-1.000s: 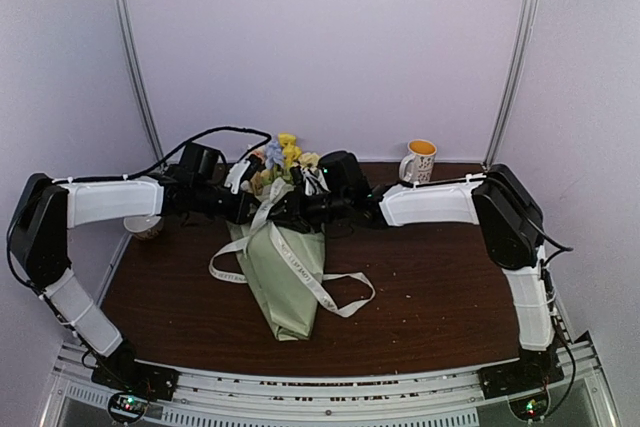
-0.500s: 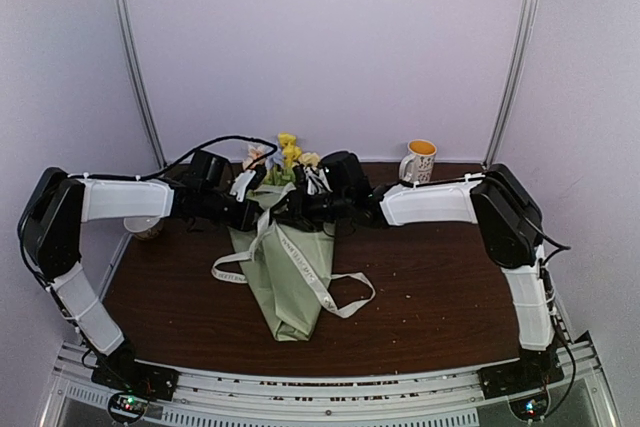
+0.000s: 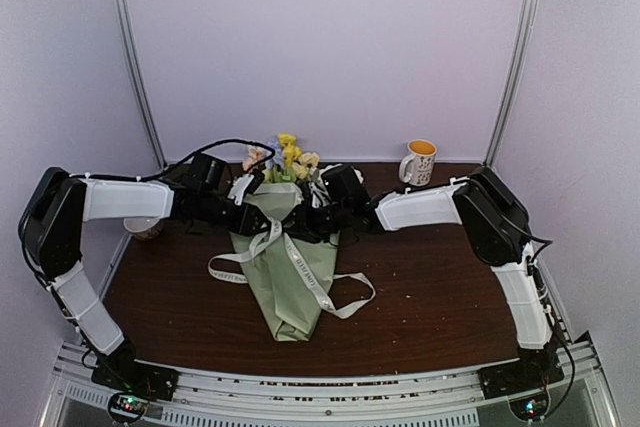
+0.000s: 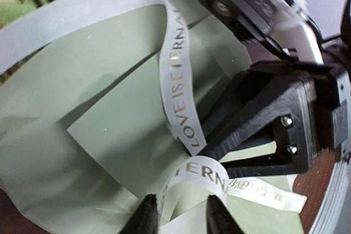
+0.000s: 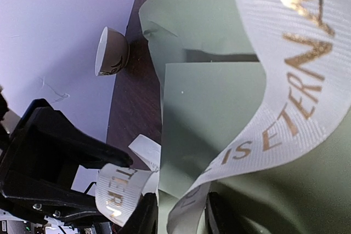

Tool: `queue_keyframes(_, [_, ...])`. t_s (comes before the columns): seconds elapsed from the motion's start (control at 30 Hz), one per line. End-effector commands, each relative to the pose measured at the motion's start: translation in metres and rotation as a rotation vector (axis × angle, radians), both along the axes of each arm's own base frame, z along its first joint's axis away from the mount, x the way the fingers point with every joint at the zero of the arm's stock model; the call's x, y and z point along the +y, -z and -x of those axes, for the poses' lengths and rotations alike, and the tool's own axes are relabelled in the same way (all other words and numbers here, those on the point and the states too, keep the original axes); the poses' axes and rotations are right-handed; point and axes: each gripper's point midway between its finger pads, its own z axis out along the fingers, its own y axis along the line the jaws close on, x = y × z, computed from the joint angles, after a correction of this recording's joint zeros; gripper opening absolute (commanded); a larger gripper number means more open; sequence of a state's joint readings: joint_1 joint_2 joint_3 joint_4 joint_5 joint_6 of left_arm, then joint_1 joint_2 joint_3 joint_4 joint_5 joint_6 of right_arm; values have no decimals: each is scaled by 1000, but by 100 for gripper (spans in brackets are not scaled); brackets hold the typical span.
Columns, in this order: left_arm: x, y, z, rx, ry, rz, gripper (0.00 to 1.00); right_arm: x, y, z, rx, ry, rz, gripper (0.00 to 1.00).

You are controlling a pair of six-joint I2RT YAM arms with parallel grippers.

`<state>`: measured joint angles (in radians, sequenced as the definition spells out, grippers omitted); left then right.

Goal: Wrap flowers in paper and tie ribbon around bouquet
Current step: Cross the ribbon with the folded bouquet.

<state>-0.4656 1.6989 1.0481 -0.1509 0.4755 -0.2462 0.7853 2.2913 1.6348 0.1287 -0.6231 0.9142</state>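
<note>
The bouquet (image 3: 285, 277) lies on the table as a sage-green paper (image 4: 82, 108) cone, its point toward me. The pastel flowers (image 3: 287, 157) stick out at the far end. A cream ribbon (image 3: 300, 267) with gold lettering crosses the cone, and its tails trail off left and right. My left gripper (image 3: 262, 217) (image 4: 181, 215) is open above the cone, with a ribbon (image 4: 181, 102) loop lying loose between its fingertips. From the right, my right gripper (image 3: 308, 219) (image 5: 181, 215) faces it, also open, and a ribbon (image 5: 285, 113) strand runs down between its fingers.
A white bowl (image 3: 145, 227) (image 5: 112, 52) sits at the table's left edge, behind the left forearm. At the back right stands a white mug (image 3: 420, 160) with an orange inside. The two grippers nearly touch over the cone. The dark table (image 3: 440, 287) ends at a metal rail near me.
The left gripper moved lower over the cone and its jaws have parted. The ribbon loop over the wrap has dropped lower. The right arm drew slightly left.
</note>
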Motion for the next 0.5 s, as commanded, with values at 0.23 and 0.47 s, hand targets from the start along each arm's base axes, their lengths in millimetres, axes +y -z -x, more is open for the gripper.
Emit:
queue_keyframes(0.23, [26,1,-13,51,-94,39,49,5,-8,-2,-29,-8,-19,31])
queue_keyframes(0.47, [26,4,-13,51,-47,6,33,9,-12,2,-32,-27,-41,33])
